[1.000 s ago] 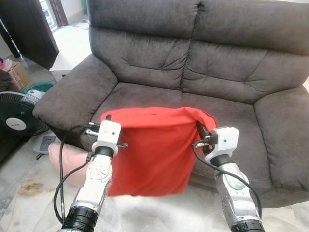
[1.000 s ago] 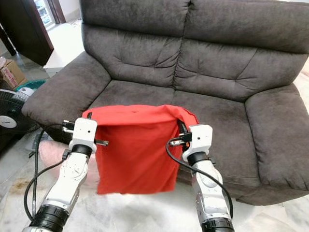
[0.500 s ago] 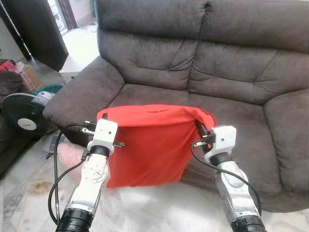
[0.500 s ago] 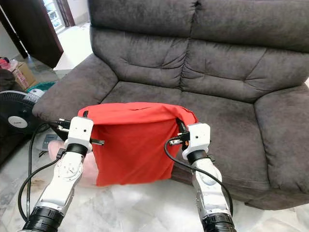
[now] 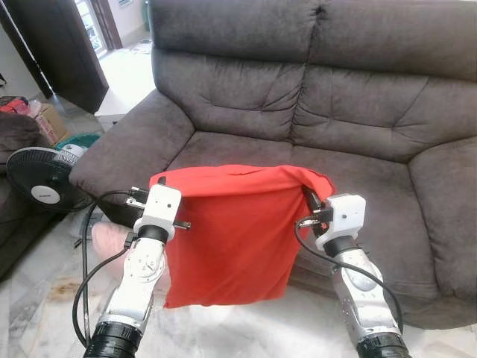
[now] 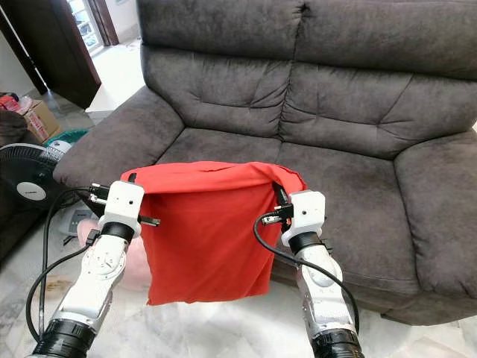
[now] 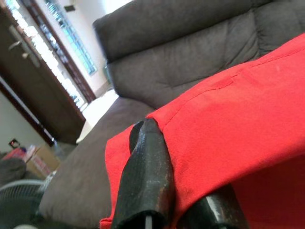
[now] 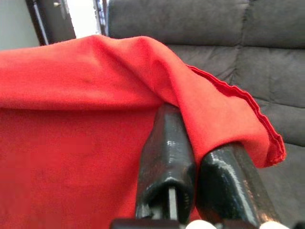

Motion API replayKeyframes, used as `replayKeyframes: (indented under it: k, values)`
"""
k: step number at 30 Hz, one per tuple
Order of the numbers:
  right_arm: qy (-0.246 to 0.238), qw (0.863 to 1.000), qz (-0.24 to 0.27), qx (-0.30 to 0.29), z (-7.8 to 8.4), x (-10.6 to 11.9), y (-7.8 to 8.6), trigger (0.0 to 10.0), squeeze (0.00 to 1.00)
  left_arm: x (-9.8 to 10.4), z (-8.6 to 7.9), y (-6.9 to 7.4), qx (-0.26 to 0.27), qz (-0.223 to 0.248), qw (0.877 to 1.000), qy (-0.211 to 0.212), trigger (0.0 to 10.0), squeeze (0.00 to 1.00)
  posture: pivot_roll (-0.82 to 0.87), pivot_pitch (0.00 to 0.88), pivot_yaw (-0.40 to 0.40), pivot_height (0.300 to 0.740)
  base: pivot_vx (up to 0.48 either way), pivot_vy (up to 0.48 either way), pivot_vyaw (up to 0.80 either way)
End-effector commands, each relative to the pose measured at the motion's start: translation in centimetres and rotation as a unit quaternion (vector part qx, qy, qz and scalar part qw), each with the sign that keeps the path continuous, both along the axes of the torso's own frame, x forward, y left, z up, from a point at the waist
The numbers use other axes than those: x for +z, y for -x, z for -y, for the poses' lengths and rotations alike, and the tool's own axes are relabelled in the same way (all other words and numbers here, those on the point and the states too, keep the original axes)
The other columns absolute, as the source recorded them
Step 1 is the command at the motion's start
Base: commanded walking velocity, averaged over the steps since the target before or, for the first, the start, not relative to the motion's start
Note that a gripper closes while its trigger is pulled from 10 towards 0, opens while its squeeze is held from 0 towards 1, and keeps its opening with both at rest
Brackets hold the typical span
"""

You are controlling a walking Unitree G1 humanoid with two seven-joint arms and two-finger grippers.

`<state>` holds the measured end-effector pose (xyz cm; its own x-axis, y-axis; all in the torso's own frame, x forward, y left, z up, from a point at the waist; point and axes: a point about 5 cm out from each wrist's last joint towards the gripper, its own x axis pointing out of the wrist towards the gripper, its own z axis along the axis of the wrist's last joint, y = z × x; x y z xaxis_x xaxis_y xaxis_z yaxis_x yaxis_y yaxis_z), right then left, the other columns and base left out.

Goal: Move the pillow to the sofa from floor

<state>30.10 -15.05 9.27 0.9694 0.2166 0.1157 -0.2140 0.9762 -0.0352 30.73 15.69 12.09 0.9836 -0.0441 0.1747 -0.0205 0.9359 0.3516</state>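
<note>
A red pillow (image 5: 231, 231) hangs limp between two raised grippers, before the grey sofa (image 5: 335, 104). The left gripper (image 7: 167, 191) fingers are clamped on one top corner. The right gripper (image 8: 200, 181) fingers are clamped on the other.

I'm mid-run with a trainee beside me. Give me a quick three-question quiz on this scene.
1. True or false: the red pillow already rests on the sofa seat.
2. What grips the pillow's top corners?
3. What stands on the floor on the robot's left? A) fan B) lamp C) stool

Key: 1. False, it hangs in front of the seat. 2. The left pincer and the right pincer, one corner each. 3. A, the fan.
</note>
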Motion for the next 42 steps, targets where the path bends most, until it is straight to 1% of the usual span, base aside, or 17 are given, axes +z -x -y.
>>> replayKeyframes:
  k: [1,3,9,14,18,21,28,32,35,42]
  values:
    - [0.001,1.0,0.02,-0.022,1.1,0.9,-0.4,10.0,0.0,1.8,0.1,-0.3,0.004,0.04,0.999,0.006,10.0,0.0,0.14,0.0,0.009,0.74,0.0,-0.315,-0.55]
    - [-0.001,1.0,0.021,-0.023,1.1,0.9,-0.4,10.0,0.0,1.8,0.1,-0.3,0.004,0.04,0.999,0.006,10.0,0.0,0.14,0.0,0.009,0.74,0.0,-0.315,-0.55]
    - [0.004,0.999,0.027,-0.022,1.2,1.2,-0.6,10.0,0.0,1.8,0.0,-0.3,0.005,0.041,0.999,0.006,10.0,0.0,0.14,0.0,0.003,0.74,0.0,-0.383,0.0]
    - [0.011,1.0,0.023,-0.017,0.8,1.1,-0.7,10.0,0.0,1.8,-0.1,-0.4,0.005,0.04,0.999,0.008,10.0,0.0,0.13,0.0,0.004,0.74,0.0,-0.39,0.0]
    - [0.014,1.0,0.023,-0.016,0.8,1.1,-0.7,10.0,0.0,1.8,0.0,-0.3,0.005,0.039,0.999,0.007,10.0,0.0,0.13,0.0,0.003,0.74,0.0,-0.389,-0.8]
    - [0.009,0.999,0.026,-0.021,1.0,1.2,-0.7,10.0,0.0,1.8,-0.1,-0.3,0.006,0.038,0.999,0.008,10.0,0.0,0.13,0.0,0.001,0.74,0.0,-0.387,0.0]
    - [0.016,0.999,0.031,-0.02,1.1,1.6,-1.0,10.0,0.0,1.8,0.0,-0.3,0.01,0.039,0.999,0.01,10.0,0.0,0.13,0.0,-0.005,0.74,0.0,-0.382,0.0]
    - [0.017,0.999,0.035,-0.015,1.0,1.8,-1.2,10.0,0.0,1.8,-0.1,-0.4,0.019,0.04,0.999,0.011,10.0,0.0,0.13,0.0,-0.01,0.74,0.0,-0.127,0.0]
    - [0.02,0.999,0.038,-0.009,0.8,2.0,-1.3,10.0,0.0,2.0,-0.2,-0.3,0.017,0.046,0.999,-0.002,10.0,0.0,0.14,0.002,-0.014,0.74,0.0,0.0,0.0]
    - [0.021,0.999,0.043,-0.002,0.8,2.3,-1.3,10.0,0.0,1.9,-0.3,0.0,0.025,0.046,0.999,0.005,10.0,0.0,0.13,0.012,-0.02,0.74,0.0,0.0,0.0]
